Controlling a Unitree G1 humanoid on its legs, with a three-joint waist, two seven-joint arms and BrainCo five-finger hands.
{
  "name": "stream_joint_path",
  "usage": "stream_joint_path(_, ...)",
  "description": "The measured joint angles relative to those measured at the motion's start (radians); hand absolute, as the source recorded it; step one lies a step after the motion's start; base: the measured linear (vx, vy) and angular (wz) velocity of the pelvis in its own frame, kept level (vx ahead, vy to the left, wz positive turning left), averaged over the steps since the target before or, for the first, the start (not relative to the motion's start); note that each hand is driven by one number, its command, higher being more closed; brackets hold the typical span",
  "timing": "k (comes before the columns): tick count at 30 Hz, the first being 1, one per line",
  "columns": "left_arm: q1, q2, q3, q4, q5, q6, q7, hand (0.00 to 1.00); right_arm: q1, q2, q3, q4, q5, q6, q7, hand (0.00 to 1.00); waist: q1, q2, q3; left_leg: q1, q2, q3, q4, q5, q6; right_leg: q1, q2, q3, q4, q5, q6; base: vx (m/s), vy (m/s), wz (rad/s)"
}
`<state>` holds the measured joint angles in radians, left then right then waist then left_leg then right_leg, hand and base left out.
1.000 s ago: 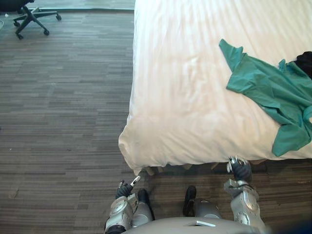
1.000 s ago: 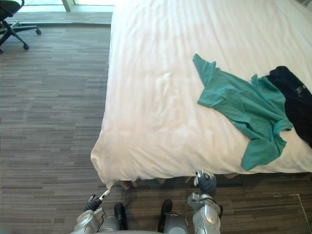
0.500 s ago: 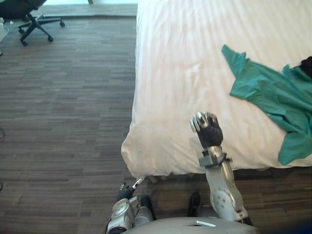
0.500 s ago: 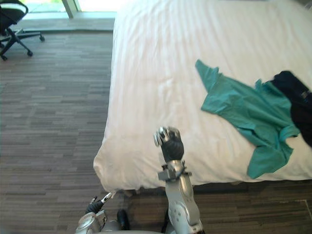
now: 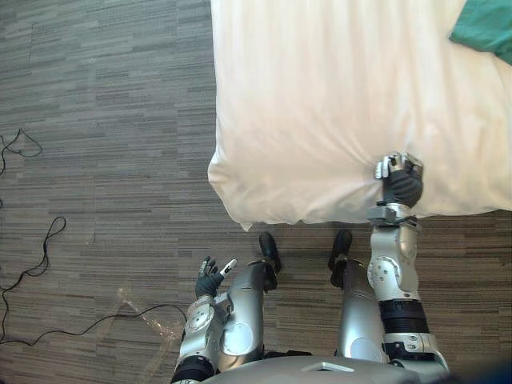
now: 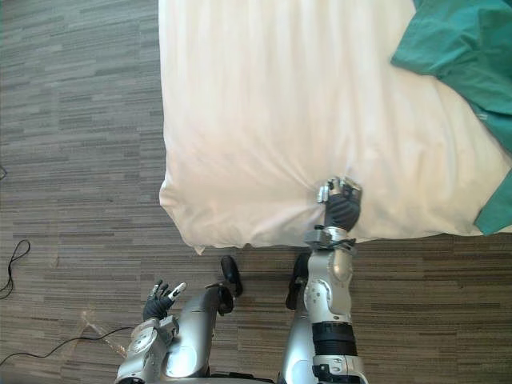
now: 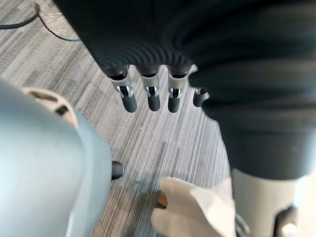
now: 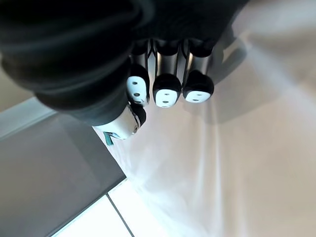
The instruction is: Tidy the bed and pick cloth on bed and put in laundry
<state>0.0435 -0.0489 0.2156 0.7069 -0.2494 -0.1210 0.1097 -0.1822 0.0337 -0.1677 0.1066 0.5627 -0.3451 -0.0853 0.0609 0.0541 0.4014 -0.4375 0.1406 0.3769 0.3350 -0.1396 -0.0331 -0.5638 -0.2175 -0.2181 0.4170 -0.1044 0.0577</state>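
Note:
A white duvet [image 5: 320, 104] covers the bed, and its near corner [image 5: 240, 216] hangs over the floor. A green cloth [image 6: 464, 56] lies on the bed at the far right, with one end draped down near the edge [image 6: 500, 208]. My right hand [image 5: 398, 180] rests on the duvet at the bed's near edge, well short of the green cloth. In the right wrist view its fingers [image 8: 165, 89] are curled with nothing between them, and the white duvet [image 8: 237, 163] lies just past them. My left hand [image 5: 212, 276] hangs low over the floor with its fingers [image 7: 150, 96] relaxed and empty.
Dark striped floor [image 5: 104, 160] stretches to the left of the bed and along its near edge. A crumpled piece of clear plastic [image 5: 148, 320] lies on the floor at the lower left.
The camera has tilted down and nearer, so the chair and most of the green cloth have left the view. My right hand has gone from raised over the bed down onto the duvet's near edge.

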Motion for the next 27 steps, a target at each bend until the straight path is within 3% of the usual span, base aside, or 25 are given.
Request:
stream_joint_path(4, -0.050, 0.022, 0.063, 0.102, 0.001, 0.010, -0.001, 0.00, 0.040, 0.024, -0.129, 0.106, 0.002, 0.018, -0.007, 1.00, -0.011, -0.035, 0.006, 0.005, 0.007, 0.017, 0.003, -0.006, 0.002, 0.009, 0.015, 0.013, -0.031, 0.022, 0.000, 0.02, 0.019, -0.16)
stream_joint_path(6, -0.069, 0.032, 0.080, 0.111, 0.007, 0.020, 0.000, 0.00, 0.101, 0.004, -0.251, 0.341, 0.010, 0.087, -0.056, 1.00, -0.017, -0.053, 0.016, 0.009, 0.018, 0.032, 0.018, -0.022, 0.001, 0.019, 0.029, 0.029, -0.051, 0.035, 0.002, 0.05, 0.038, -0.27)
stream_joint_path(7, -0.071, 0.033, 0.081, 0.114, 0.007, 0.023, 0.000, 0.00, 0.125, -0.002, -0.264, 0.386, 0.014, 0.102, -0.062, 0.00, -0.019, -0.053, 0.017, 0.014, 0.019, 0.039, 0.021, -0.028, 0.002, 0.021, 0.031, 0.035, -0.051, 0.036, 0.003, 0.07, 0.049, -0.37)
stream_joint_path(11, -0.071, 0.032, 0.102, 0.141, 0.046, 0.031, 0.003, 0.00, 0.292, -0.003, -0.294, 0.486, 0.011, 0.143, -0.074, 0.00, -0.063, -0.054, 0.015, 0.141, 0.048, 0.088, 0.034, -0.075, -0.015, 0.131, 0.059, 0.068, -0.086, 0.035, 0.002, 0.10, 0.045, -0.52)
stream_joint_path(13, -0.071, 0.020, 0.101, 0.140, 0.060, 0.031, 0.002, 0.00, 0.331, -0.005, -0.292, 0.539, -0.001, 0.153, -0.075, 0.00, -0.080, -0.062, -0.014, 0.196, 0.069, 0.108, 0.060, -0.101, -0.027, 0.182, 0.100, 0.104, -0.117, 0.037, 0.001, 0.08, 0.001, -0.77)
stream_joint_path(15, -0.073, 0.017, 0.100, 0.131, 0.065, 0.028, 0.005, 0.00, 0.333, -0.003, -0.270, 0.588, -0.050, 0.178, -0.075, 0.00, -0.057, -0.098, -0.036, 0.203, 0.089, -0.023, 0.198, -0.133, 0.004, 0.200, 0.154, 0.205, -0.102, 0.037, -0.002, 0.08, -0.041, -1.37)
stream_joint_path(17, -0.067, 0.020, 0.098, 0.137, 0.063, 0.028, 0.006, 0.00, 0.334, -0.009, -0.241, 0.602, -0.101, 0.192, -0.075, 0.00, -0.054, -0.098, -0.070, 0.183, 0.085, -0.224, 0.318, -0.165, -0.007, 0.201, 0.189, 0.272, -0.081, 0.027, -0.009, 0.01, 0.099, -1.44)
stream_joint_path(19, -0.045, 0.010, 0.096, 0.150, 0.060, 0.042, 0.012, 0.00, 0.342, -0.011, -0.221, 0.626, -0.166, 0.214, -0.075, 0.00, -0.064, -0.087, -0.125, 0.201, 0.074, -0.313, 0.342, -0.208, -0.026, 0.200, 0.222, 0.320, -0.078, 0.031, 0.002, 0.03, 0.170, -1.00)
stream_joint_path(21, -0.029, 0.005, 0.060, 0.173, 0.059, 0.048, 0.019, 0.00, 0.356, 0.000, -0.217, 0.653, -0.213, 0.241, -0.072, 0.00, -0.079, -0.094, -0.172, 0.261, 0.047, -0.297, 0.240, -0.229, -0.054, 0.200, 0.212, 0.333, -0.081, 0.039, 0.015, 0.07, 0.144, -0.16)
stream_joint_path(24, -0.007, -0.003, 0.021, 0.180, 0.075, 0.052, 0.017, 0.00, 0.376, 0.019, -0.205, 0.656, -0.272, 0.258, -0.052, 0.00, -0.086, -0.103, -0.216, 0.358, -0.005, -0.234, 0.082, -0.231, -0.058, 0.215, 0.176, 0.353, -0.102, 0.061, 0.041, 0.00, 0.147, -0.14)
stream_joint_path(26, 0.007, -0.005, 0.017, 0.181, 0.086, 0.052, 0.011, 0.00, 0.376, 0.029, -0.185, 0.657, -0.309, 0.264, -0.047, 0.00, -0.079, -0.099, -0.229, 0.415, -0.011, -0.184, 0.020, -0.230, -0.056, 0.238, 0.177, 0.379, -0.143, 0.106, 0.045, -0.07, 0.121, -0.62)
stream_joint_path(27, 0.014, -0.001, 0.013, 0.182, 0.086, 0.052, 0.005, 0.00, 0.376, 0.033, -0.161, 0.656, -0.333, 0.267, -0.045, 0.00, -0.073, -0.095, -0.235, 0.438, -0.010, -0.142, 0.002, -0.224, -0.046, 0.248, 0.175, 0.359, -0.181, 0.157, 0.034, -0.14, 0.107, -0.75)
